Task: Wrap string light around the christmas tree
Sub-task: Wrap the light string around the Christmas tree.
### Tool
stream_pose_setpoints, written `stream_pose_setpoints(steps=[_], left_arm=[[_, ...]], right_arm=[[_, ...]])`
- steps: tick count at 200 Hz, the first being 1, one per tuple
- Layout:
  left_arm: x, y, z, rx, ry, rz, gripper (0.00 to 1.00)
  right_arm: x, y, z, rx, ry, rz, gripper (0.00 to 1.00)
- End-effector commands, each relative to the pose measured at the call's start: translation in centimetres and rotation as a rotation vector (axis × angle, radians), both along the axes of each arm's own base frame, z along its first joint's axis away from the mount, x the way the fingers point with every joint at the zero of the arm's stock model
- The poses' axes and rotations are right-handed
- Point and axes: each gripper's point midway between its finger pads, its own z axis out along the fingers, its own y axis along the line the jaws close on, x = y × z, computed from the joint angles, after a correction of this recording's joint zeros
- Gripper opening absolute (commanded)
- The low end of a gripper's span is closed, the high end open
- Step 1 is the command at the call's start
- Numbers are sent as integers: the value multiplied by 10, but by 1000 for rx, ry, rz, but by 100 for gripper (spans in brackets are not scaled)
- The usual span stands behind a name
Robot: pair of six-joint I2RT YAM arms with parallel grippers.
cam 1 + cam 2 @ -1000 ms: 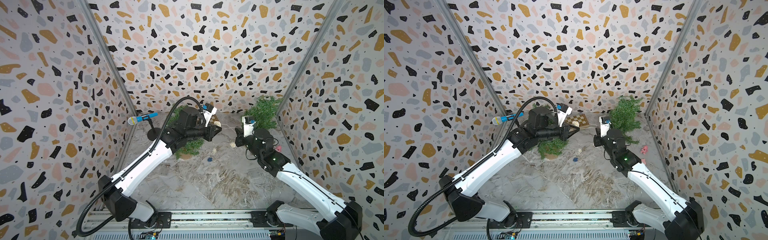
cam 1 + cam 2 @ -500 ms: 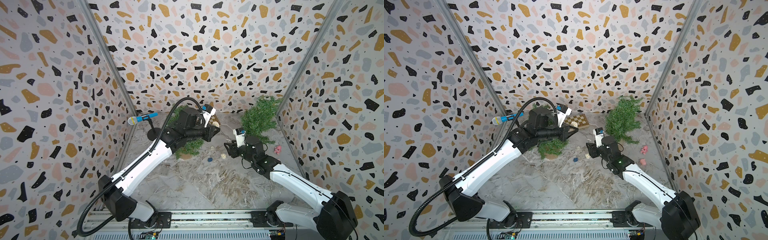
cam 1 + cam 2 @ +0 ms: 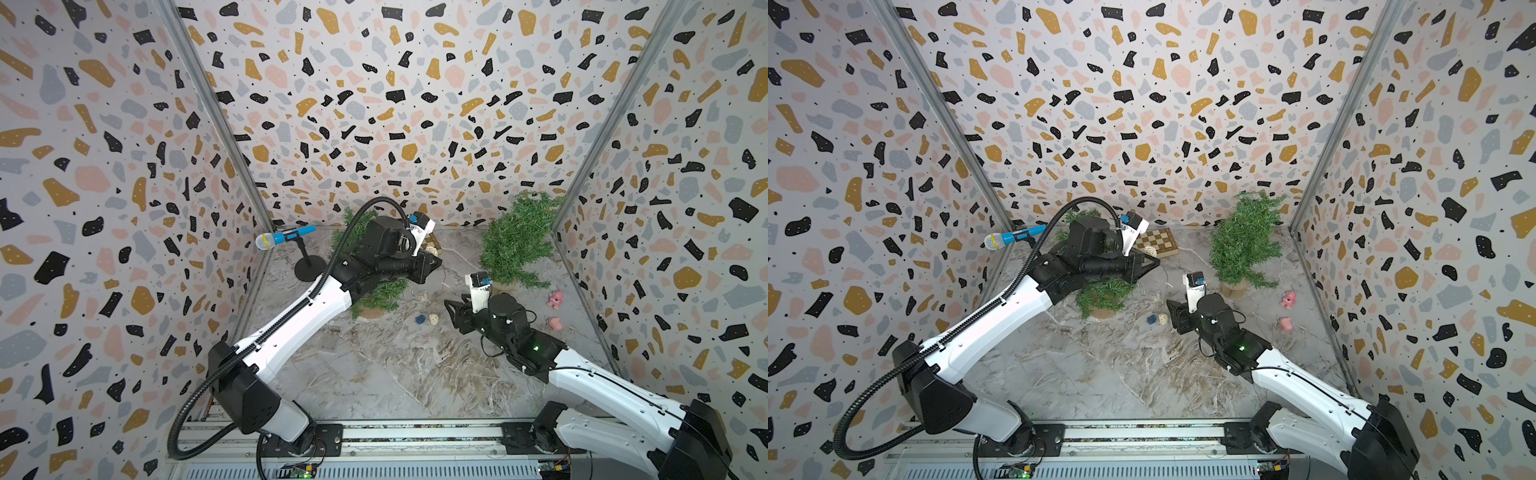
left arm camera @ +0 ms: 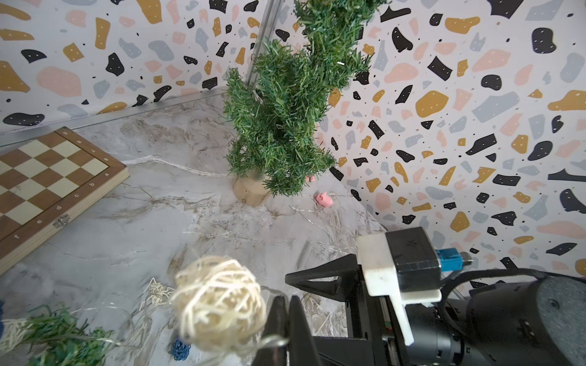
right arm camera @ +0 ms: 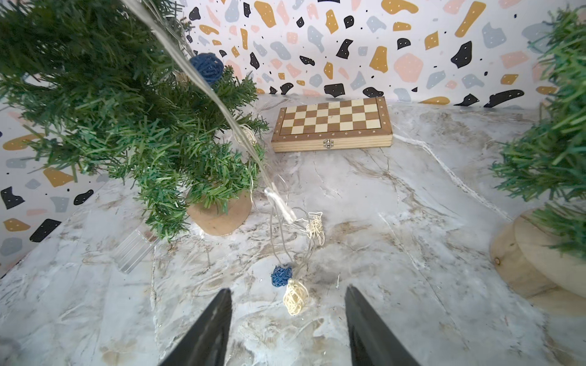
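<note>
The christmas tree (image 3: 380,296) (image 3: 1105,296) stands on a wooden base under my left arm; in the right wrist view the tree (image 5: 126,120) carries a blue ball and a strand of the string light (image 5: 222,104). My left gripper (image 3: 434,264) (image 3: 1152,264) (image 4: 287,305) is shut on the string light's thin wire, with a cream woven ball (image 4: 218,304) hanging beside it. My right gripper (image 3: 451,309) (image 3: 1173,311) (image 5: 287,289) is open well above the floor. Just ahead of it lie a blue ball (image 5: 280,275) and a cream ball (image 5: 295,299).
A second green tree (image 3: 515,245) (image 3: 1246,241) stands at the back right. A folded chessboard (image 3: 1156,243) (image 5: 331,123) lies by the back wall, and a blue microphone (image 3: 284,237) on a stand stands at the left. Two pink pigs (image 3: 555,298) sit by the right wall. A clear box (image 5: 134,250) lies near the tree's base.
My right gripper has opened and come down and forward, away from the right tree, toward the balls on the floor. The left arm has stayed put.
</note>
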Motion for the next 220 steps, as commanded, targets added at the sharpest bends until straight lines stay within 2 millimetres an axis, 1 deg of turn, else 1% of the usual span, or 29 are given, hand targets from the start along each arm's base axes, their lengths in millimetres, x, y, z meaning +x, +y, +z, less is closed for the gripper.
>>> stream_pose_setpoints(steps=[1, 18, 35, 51, 64, 74, 87, 95, 105, 113, 135, 155, 169, 190, 220], left_arm=[[9, -1, 1, 7, -34, 16, 0], [13, -4, -5, 13, -22, 17, 0], [18, -8, -7, 11, -20, 19, 0], [23, -11, -8, 12, -15, 26, 0], [27, -14, -8, 16, -10, 32, 0], [30, -15, -8, 19, -8, 38, 0], [34, -16, -10, 24, -6, 45, 0], [37, -17, -10, 26, -4, 53, 0], [41, -20, -12, 28, 1, 55, 0], [43, -21, -13, 30, 6, 61, 0], [49, -24, -15, 37, 7, 68, 0], [51, -25, -17, 48, 2, 70, 0], [54, -25, -21, 54, 7, 71, 0], [57, -27, -25, 56, 16, 73, 0], [56, -25, -26, 58, 21, 73, 0]], right_arm=[[-3, 8, 8, 41, -28, 39, 56], [-15, 33, 7, 59, -33, 159, 43], [-24, 56, 5, 72, -52, 231, 34], [-24, 69, 5, 137, -69, 254, 29], [-19, 78, 5, 181, -102, 257, 27], [-11, 83, 3, 193, -121, 242, 29], [4, 89, 0, 177, -146, 206, 34], [15, 92, -6, 164, -152, 182, 39], [27, 96, -11, 158, -156, 169, 41], [37, 98, -20, 150, -149, 156, 43], [61, 94, -38, 114, -140, 110, 46], [78, 87, -51, 95, -129, 93, 46], [89, 86, -62, 85, -105, 93, 46], [91, 95, -73, 77, -85, 116, 47], [80, 97, -75, 75, -85, 126, 51]])
